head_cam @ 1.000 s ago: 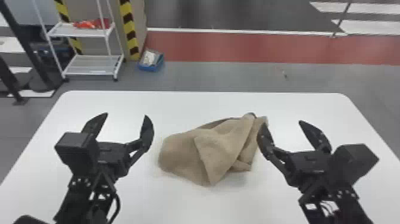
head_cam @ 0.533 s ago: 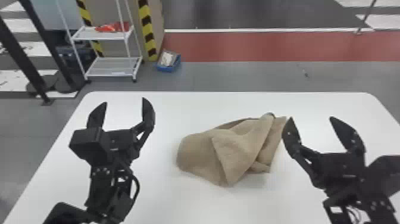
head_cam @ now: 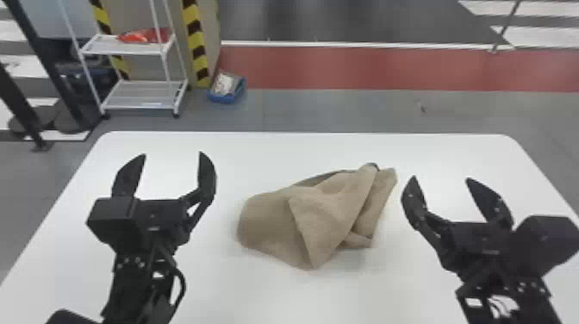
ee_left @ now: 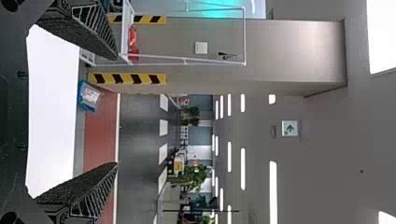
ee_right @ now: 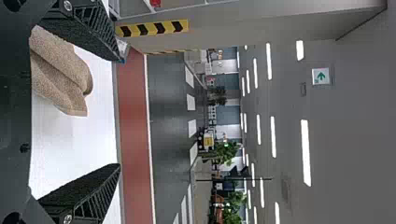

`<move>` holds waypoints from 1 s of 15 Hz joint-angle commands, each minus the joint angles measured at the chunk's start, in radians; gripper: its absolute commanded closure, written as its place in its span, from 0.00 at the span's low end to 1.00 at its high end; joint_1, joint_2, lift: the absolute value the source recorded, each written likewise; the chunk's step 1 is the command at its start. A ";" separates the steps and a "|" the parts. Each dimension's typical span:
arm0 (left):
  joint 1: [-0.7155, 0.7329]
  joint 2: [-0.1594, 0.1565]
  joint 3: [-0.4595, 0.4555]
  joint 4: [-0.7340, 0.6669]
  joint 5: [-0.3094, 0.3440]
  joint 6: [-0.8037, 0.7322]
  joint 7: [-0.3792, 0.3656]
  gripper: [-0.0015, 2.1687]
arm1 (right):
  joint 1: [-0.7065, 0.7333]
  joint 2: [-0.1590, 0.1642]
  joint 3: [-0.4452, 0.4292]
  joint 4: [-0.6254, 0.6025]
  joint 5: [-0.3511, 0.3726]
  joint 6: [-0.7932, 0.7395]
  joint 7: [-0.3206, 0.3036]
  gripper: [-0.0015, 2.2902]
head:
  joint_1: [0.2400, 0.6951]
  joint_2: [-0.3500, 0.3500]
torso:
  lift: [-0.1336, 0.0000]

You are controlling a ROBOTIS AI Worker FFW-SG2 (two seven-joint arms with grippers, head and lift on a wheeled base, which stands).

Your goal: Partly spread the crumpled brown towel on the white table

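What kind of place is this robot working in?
Probably an industrial or lab hall: yellow-and-black striped edging, a wheeled metal rack and a red floor strip suggest it.

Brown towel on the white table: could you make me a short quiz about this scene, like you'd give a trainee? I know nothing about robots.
1. True or false: the brown towel lies crumpled, with folds in it, on the white table.

2. Multiple choice: in the head view, where does the brown towel show?
a) to the left of both robot arms
b) between the left arm and the right arm
c) to the right of both robot arms

3. Fill in the missing word, "open" or "shut": the jaws of both arms are ____.

Key: 1 true; 2 b; 3 open.
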 commanded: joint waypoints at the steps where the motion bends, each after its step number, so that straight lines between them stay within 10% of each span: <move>1: -0.005 -0.002 -0.017 0.000 -0.023 0.028 -0.002 0.04 | 0.003 0.004 -0.008 -0.006 -0.001 0.003 0.000 0.03 | 1.00 0.47 | 0.07; 15: -0.003 0.002 0.015 -0.002 -0.012 0.055 -0.014 0.04 | -0.010 -0.005 -0.044 0.004 0.019 -0.010 0.098 0.06 | 1.00 0.47 | 0.07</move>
